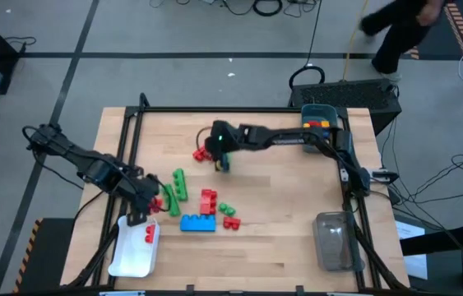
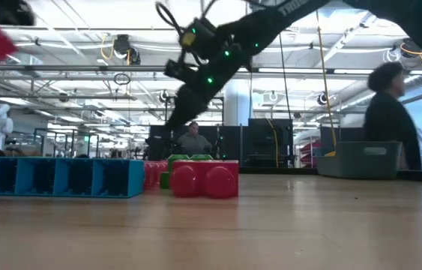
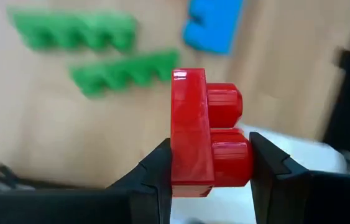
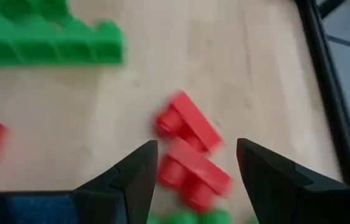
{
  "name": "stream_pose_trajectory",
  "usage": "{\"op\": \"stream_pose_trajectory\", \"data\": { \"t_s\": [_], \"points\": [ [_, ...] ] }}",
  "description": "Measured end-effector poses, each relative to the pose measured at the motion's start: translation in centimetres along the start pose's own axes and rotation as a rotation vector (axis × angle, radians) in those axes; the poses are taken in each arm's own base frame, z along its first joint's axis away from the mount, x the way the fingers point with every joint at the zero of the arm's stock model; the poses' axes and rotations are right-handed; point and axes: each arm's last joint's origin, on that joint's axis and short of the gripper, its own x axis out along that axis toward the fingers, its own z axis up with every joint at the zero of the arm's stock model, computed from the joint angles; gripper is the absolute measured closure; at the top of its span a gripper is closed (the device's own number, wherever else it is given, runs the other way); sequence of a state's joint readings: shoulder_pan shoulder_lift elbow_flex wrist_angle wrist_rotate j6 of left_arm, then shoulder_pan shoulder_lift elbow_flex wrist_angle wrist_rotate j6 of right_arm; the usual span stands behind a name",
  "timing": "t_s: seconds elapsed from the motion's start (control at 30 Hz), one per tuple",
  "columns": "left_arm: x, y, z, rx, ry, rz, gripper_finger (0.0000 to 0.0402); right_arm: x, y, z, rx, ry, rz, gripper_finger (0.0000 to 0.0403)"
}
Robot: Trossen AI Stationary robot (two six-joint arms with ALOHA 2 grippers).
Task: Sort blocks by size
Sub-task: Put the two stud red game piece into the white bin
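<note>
High view: left end effector gripping red block beside white bin; right end effector open.

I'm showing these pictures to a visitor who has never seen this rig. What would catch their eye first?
Probably the red block pinched in the left hand, held near the white bin at the table's front left corner. Next, the right hand, reaching to mid-table with fingers open over two small red blocks. Between them lie scattered green bars and a blue brick.
</note>
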State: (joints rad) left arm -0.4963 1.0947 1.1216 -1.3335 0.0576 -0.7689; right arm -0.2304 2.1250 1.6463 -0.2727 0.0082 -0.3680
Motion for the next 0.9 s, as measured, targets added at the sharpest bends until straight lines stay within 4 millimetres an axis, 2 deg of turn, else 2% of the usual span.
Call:
{"op": "stream_pose_trajectory", "data": {
  "t_s": [0.17,0.3,0.43,0.67,0.8,0.9],
  "points": [
    [-0.1,-1.4,-1.4,-0.063,0.138,-0.108,0.0287,0.6,-3.2,-2.4,-0.021,0.051,0.054,0.0197],
    [0.1,-2.2,-2.3,-0.113,0.193,-0.116,0.0288,0.9,-4.7,-3.4,-0.050,0.038,0.084,0.0197],
    [0.9,-3.3,-2.7,-0.131,0.235,-0.139,0.0288,1.6,-5.4,-4.0,-0.081,0.055,0.096,0.0197],
    [3.4,-5.0,-2.5,-0.157,0.348,-0.138,0.0286,1.7,-5.7,-2.1,-0.063,0.091,0.136,0.0197],
    [4.2,-5.5,-2.3,-0.169,0.381,-0.121,0.0284,0.2,-6.5,0.3,0.030,0.071,0.122,0.0197],
    [4.6,-5.7,-2.2,-0.177,0.401,-0.111,0.0283,-1.4,-6.9,1.8,0.032,0.072,0.123,0.0197]
  ]
}}
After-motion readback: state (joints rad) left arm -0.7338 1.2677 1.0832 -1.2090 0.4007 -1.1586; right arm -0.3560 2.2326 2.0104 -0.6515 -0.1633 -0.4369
